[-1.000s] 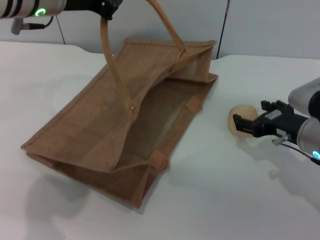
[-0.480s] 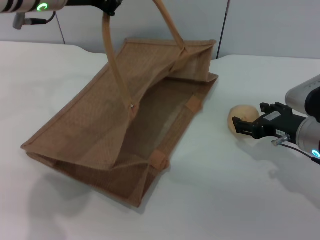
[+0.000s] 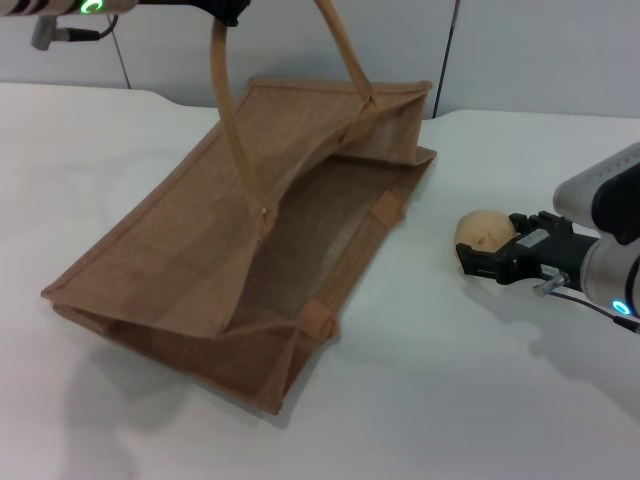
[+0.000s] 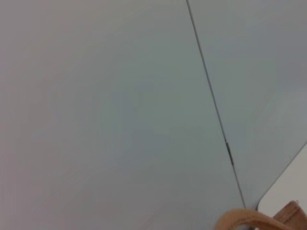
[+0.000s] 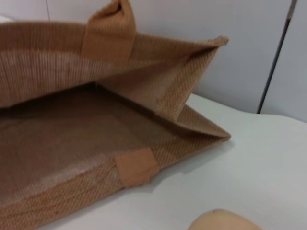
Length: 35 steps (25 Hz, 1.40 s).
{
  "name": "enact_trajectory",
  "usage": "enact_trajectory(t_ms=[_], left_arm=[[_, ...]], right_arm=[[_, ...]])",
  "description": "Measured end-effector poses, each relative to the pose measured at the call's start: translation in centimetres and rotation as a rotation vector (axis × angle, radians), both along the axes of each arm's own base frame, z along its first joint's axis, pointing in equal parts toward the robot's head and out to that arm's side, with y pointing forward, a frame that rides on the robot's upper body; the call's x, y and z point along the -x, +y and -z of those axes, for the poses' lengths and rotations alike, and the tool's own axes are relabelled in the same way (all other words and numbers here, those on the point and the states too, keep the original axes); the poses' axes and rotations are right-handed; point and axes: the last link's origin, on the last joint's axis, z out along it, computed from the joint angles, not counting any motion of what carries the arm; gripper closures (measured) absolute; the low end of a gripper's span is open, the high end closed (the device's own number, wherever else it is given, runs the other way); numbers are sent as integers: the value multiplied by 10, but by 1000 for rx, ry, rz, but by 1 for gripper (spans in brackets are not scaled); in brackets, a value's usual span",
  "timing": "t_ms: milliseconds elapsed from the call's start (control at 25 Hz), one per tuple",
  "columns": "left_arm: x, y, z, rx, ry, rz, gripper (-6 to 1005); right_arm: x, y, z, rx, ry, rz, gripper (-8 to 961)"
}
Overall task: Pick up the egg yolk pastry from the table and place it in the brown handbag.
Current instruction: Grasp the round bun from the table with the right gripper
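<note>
The brown handbag (image 3: 190,250) lies tilted on the white table (image 3: 430,400), its mouth facing right. My left gripper (image 3: 225,8) at the top edge is shut on one strap handle (image 3: 235,140) and holds it up, keeping the mouth open. The egg yolk pastry (image 3: 482,230), a small tan ball, sits between the black fingers of my right gripper (image 3: 493,242), which is open around it just above the table, to the right of the bag. The right wrist view shows the bag's open interior (image 5: 72,129) and the pastry's top (image 5: 220,221) at the frame's edge.
A grey wall with a dark vertical seam (image 3: 452,50) rises behind the table. Bare white tabletop lies in front of the bag and around the right arm. The left wrist view holds mostly wall, with a bit of strap (image 4: 249,220), bag and table.
The right gripper has crept left toward the bag and come down slightly, the pastry staying on the table. The left gripper has lifted the handle a little higher.
</note>
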Motion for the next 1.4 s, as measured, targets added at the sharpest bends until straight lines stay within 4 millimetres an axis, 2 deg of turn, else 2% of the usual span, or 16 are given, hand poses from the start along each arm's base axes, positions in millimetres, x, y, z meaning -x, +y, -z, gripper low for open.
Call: enact_trajectory(t_ms=[240,640,1280,1400], left_arm=[[-3,1,-1,-5,22,-4,877],[-5,2,-1,-7,27,-1,877],[-4,3,-1,-4,27,-3,877],[-4,3,0,-3,27,-5,877]], right_arm=[[1,5,8,19,-13,4,75],[2,7,7,16,-12,6,86],[8,9,9,39,-15,-5,202],[12,10,8,45,-14,-12,250]])
